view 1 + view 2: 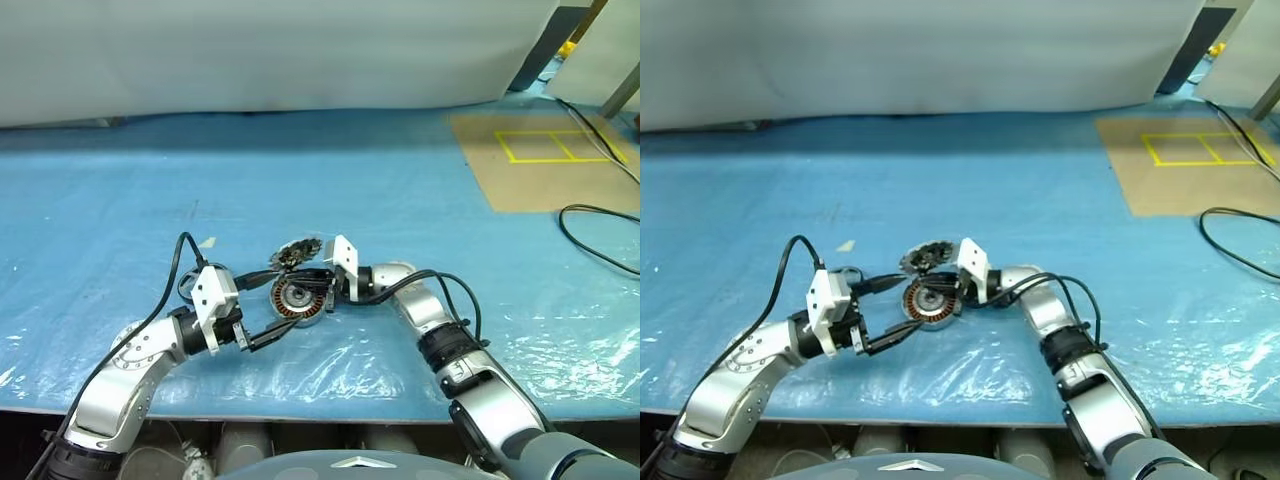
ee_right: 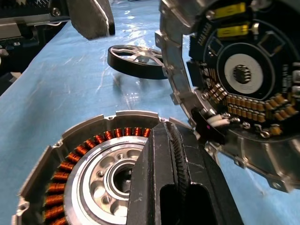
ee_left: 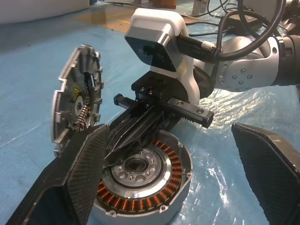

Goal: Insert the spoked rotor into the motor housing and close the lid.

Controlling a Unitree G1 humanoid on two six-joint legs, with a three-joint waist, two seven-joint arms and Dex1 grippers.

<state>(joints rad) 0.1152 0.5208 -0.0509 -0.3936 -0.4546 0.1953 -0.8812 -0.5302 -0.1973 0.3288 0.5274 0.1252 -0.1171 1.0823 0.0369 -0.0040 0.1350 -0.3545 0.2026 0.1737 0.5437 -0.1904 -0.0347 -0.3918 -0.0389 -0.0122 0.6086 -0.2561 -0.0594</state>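
Three task parts: all on the blue-covered tabletop [image 1: 420, 190], close together near its front edge.
Motor housing [image 1: 297, 300]: lies flat, open side up, copper windings and silver centre bare; nothing seated in it.
Spoked rotor [image 2: 136, 60]: lies flat on the tabletop to the left of the housing, apart from it; judged not yet inserted.
Lid [image 3: 77, 98]: off the housing, tilted up on edge just beside it, inner electronics showing; closing judged still to do.
Left pincer [image 1: 262, 306]: fingers spread wide, empty, hanging level just beside the housing.
Right pincer [image 2: 176, 161]: fingers pressed together, holding nothing, its tip over the housing's rim.
Progress: early; both steps remain.
Room: broad bare cover behind and to both sides; front edge near; both pincers and the lid crowd the housing.
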